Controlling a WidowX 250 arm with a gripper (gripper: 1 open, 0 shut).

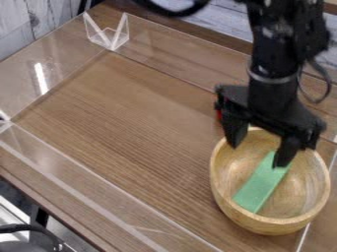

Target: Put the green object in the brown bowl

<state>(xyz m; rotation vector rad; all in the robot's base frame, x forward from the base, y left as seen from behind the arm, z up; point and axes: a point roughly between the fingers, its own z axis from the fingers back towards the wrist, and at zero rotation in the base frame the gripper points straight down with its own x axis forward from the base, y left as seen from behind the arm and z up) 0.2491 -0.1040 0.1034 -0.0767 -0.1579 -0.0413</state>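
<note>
A brown wood-grain tabletop (118, 108) spreads left of and below the end effector, edged by a low clear acrylic wall (59, 54) catching glare. Beyond that wall, far upper left, lies a pale planked surface (27, 20).

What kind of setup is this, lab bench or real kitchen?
Most likely a lab test bench: a wood-grain table fenced by clear plastic walls, with one robot arm's gripper over a wooden bowl holding a green block.

Brown bowl (231, 189) of grained wood; green object (261, 184) matte; table (118, 118) wood-grain, walls (39, 69) clear glossy plastic.
</note>
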